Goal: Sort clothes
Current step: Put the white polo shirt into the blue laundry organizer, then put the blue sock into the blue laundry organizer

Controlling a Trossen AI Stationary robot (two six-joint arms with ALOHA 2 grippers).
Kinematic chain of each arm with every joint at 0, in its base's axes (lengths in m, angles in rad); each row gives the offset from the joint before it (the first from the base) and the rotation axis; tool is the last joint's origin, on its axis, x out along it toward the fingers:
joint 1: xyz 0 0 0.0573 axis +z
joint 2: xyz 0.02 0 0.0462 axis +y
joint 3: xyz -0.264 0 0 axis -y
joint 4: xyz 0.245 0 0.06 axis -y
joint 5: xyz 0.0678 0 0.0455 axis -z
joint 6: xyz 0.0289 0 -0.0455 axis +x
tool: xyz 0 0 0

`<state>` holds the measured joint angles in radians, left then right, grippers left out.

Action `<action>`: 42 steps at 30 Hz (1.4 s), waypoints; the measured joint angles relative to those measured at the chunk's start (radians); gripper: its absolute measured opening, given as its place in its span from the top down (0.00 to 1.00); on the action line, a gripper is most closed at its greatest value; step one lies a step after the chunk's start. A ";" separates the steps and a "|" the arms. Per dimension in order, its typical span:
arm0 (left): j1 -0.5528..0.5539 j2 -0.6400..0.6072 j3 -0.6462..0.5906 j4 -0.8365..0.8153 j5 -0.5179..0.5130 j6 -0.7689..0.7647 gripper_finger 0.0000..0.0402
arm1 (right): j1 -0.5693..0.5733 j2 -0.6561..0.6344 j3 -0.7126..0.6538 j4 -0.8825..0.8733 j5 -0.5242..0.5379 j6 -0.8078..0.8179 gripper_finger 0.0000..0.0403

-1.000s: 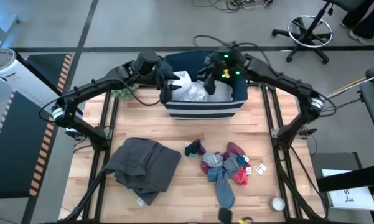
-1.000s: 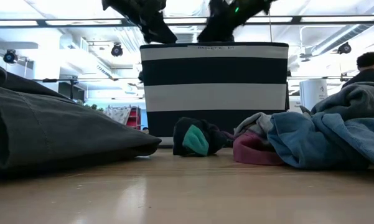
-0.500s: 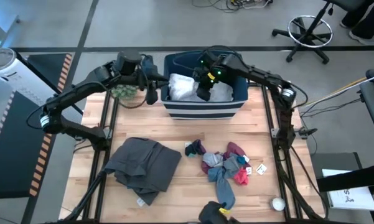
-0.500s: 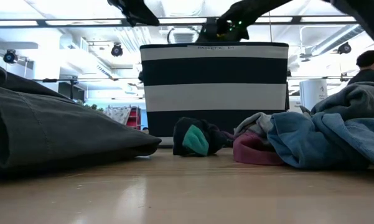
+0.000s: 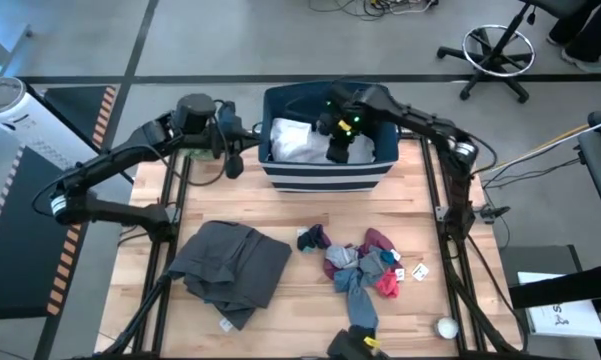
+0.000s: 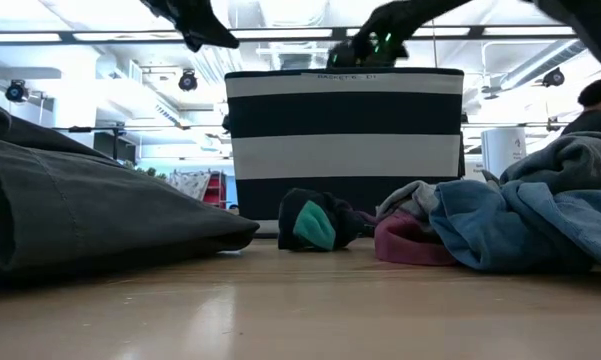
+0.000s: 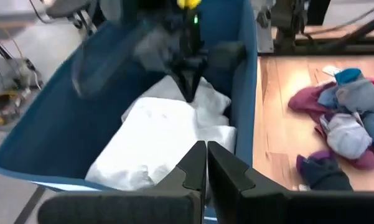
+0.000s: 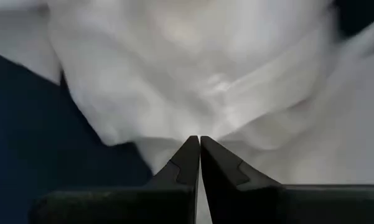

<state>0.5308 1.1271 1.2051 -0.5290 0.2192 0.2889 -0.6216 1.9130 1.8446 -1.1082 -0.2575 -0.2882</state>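
The white garment (image 5: 298, 142) lies inside the navy striped bin (image 5: 330, 178) at the table's far edge. My right gripper (image 5: 338, 152) hangs shut over the bin and points down at the white cloth (image 8: 211, 68). The left wrist view shows it (image 7: 190, 93) just above the garment (image 7: 155, 134). My left gripper (image 7: 205, 149) (image 5: 238, 145) is shut and empty, just left of the bin. A dark grey garment (image 5: 230, 265) lies on the near left of the table. A heap of blue, maroon and teal clothes and socks (image 5: 360, 268) lies near the middle. My right gripper's shut fingertips (image 7: 190, 96) point straight down at the white garment's top in the bin. I cannot tell whether they touch the cloth. Nothing shows between the fingers in the right wrist view.
The bin's walls (image 6: 345, 140) stand tall at the far edge. A green fuzzy plant (image 5: 195, 150) sits under my left arm. Small tags (image 5: 410, 272) and a round object (image 5: 446, 327) lie near the right front. Bare wood (image 5: 320, 210) lies between bin and clothes.
My left gripper has drawn back from the bin's left wall toward the table's left edge. The white garment, bunched high at the bin's left side a second ago, now lies lower and spread inside the bin. My right gripper has moved slightly toward the near edge over the bin.
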 joint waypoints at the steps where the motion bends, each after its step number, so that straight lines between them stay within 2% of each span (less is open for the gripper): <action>1: 0.000 -0.013 -0.021 0.019 0.000 -0.005 1.00 | 0.000 -0.025 0.000 0.016 0.000 0.000 1.00; 5: 0.000 -0.052 -0.077 0.070 0.000 -0.011 1.00 | 0.002 -0.108 0.000 0.137 -0.017 0.000 1.00; 7: 0.000 -0.062 -0.082 0.077 0.004 -0.018 1.00 | 0.003 -0.127 0.000 0.219 -0.070 0.008 1.00; 12: 0.000 -0.066 -0.076 0.089 0.008 -0.035 1.00 | 0.004 -0.097 -0.004 0.358 -0.189 0.015 1.00; 18: 0.000 -0.069 -0.076 0.131 0.042 -0.066 1.00 | 0.004 0.034 -0.007 0.336 -0.196 -0.018 1.00; 24: -0.002 -0.074 -0.090 0.159 0.062 -0.076 1.00 | 0.002 0.146 -0.008 0.237 -0.187 -0.043 1.00; 29: -0.006 -0.097 -0.138 0.222 0.062 -0.087 1.00 | 0.008 0.185 -0.013 0.187 -0.158 -0.058 1.00; 34: -0.006 -0.134 -0.182 0.263 0.063 -0.089 1.00 | 0.018 0.121 -0.013 0.185 -0.062 -0.072 1.00; 38: -0.006 -0.171 -0.223 0.303 0.063 -0.089 1.00 | 0.022 0.001 -0.012 0.198 -0.007 -0.071 1.00; 42: -0.015 -0.207 -0.242 0.324 0.063 -0.089 1.00 | 0.036 -0.135 -0.011 0.200 0.001 -0.065 1.00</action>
<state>0.5155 0.9200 0.9630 -0.2055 0.2817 0.1997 -0.5861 1.7780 1.8332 -0.9084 -0.2562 -0.3531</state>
